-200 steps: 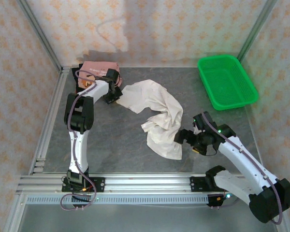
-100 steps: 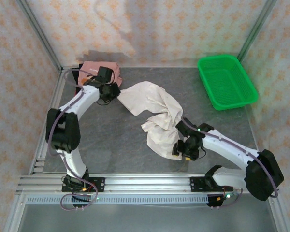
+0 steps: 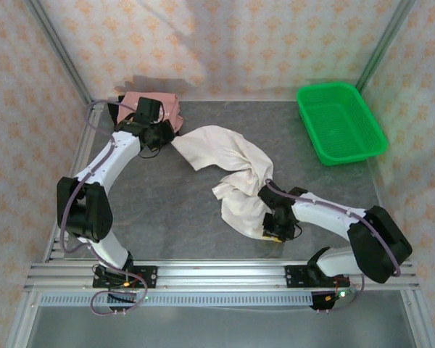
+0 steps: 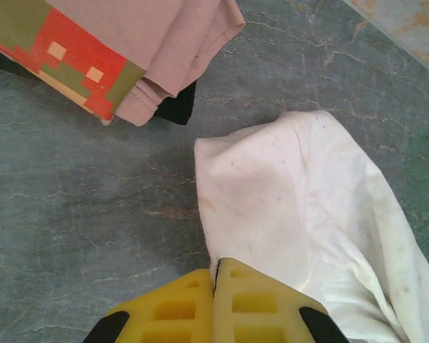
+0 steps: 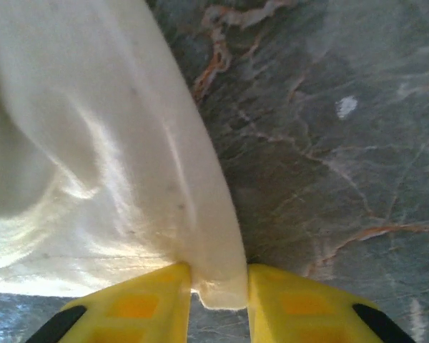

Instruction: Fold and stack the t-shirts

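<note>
Clamping the off-white t-shirt [image 3: 228,156], left fingers [image 4: 179,307] and right fingers [image 5: 139,300] each pinch an edge.

**Nothing legible on screen**

I can read no words, numbers or brand marks on anything. The pink t-shirt [image 4: 164,36] carries a blocky red, olive and cream print [image 4: 57,57], but no visible letters. The off-white t-shirt [image 4: 300,207] gives me nothing legible either.
</note>
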Motion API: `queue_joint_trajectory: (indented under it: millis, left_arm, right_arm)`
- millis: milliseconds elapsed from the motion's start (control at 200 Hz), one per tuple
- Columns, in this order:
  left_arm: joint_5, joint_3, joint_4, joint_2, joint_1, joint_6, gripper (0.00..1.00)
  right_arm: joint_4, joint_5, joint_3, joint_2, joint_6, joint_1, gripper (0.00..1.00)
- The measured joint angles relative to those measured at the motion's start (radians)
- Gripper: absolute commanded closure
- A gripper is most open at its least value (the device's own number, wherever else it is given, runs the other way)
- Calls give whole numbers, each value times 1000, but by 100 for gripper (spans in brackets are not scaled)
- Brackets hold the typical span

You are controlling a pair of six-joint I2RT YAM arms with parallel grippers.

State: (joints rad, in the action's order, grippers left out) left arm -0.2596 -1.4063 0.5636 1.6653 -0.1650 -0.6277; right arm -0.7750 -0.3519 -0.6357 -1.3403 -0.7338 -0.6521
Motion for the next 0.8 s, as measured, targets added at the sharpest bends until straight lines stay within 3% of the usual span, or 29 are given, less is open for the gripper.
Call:
queue_joint_trajectory:
  millis: [60,240,445,801]
  left_arm:
    - [0,6,11,-16,11,4,100]
    - [0,7,35,-68,50,35,100]
    - [1,8,76,-121,130,85,100]
    - [1,43,109,-169,264,156,100]
  right_arm:
    - [-19,21,-16,-19,6,-2,100]
    - [-11,127,-95,-35,14,38,100]
    - [-177,302,-266,85,74,111,100]
    - [-393,503,-385,139,237,401,100]
